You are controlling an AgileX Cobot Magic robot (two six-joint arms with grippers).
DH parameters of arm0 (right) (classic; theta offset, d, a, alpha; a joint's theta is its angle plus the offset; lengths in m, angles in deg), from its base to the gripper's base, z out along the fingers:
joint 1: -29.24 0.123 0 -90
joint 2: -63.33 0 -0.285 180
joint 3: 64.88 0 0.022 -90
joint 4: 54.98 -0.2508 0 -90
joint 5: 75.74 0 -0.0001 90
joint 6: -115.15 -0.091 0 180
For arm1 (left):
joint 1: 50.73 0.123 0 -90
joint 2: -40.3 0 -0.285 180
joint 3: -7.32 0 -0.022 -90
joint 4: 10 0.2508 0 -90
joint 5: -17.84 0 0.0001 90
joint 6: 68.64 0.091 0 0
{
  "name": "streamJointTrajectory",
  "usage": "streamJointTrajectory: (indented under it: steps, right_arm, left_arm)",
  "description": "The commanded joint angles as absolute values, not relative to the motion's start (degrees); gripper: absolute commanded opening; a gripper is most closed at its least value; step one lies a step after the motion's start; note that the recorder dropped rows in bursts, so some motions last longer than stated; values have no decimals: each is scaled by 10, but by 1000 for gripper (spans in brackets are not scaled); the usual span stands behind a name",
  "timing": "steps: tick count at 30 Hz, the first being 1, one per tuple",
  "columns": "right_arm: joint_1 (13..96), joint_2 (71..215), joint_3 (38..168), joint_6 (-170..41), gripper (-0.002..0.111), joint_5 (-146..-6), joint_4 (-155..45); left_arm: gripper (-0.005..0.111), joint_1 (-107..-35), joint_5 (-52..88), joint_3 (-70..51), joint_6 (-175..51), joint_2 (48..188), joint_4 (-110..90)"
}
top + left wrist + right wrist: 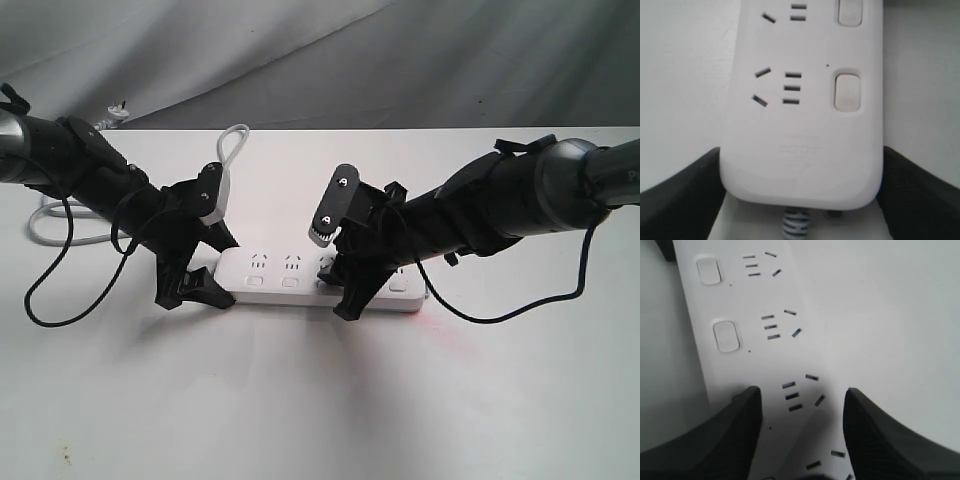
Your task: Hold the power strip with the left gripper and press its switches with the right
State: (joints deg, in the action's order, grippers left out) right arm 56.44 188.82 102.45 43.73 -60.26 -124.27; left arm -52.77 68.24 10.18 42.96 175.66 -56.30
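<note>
The white power strip [300, 272] lies across the middle of the table. My left gripper [195, 275] is shut on its cord end, and in the left wrist view the black fingers [685, 195] press both long sides of the power strip [805, 150]. Two switches [847, 92] show beside the sockets there. My right gripper [350, 290] hangs over the strip's middle with jaws apart. In the right wrist view one of its fingers [730, 435] covers the switch row past two visible switches [726, 336]; contact cannot be told. The other finger sits beyond the sockets.
The grey cord [235, 140] loops behind the strip and runs left to a coil [45, 225] near the left arm. A grey cloth [400, 50] hangs behind the white table [320, 400]. Loose black cables [45, 300] droop from both arms.
</note>
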Motion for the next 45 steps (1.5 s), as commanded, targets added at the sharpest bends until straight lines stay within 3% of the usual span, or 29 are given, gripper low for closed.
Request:
streamJointTrajectory:
  steps: [1,19,45]
  right_arm:
    - [559,1906,1010,445,48,-618,-1216]
    - [556,1794,993,444,48,-623,-1220]
    - [544,1835,970,444,48,-630,-1220]
  left_arm:
    - [54,-531,691,104,427,1757,-565]
    - [54,-531,691,104,427,1757,-565]
    - [54,-531,691,104,427,1757,-565]
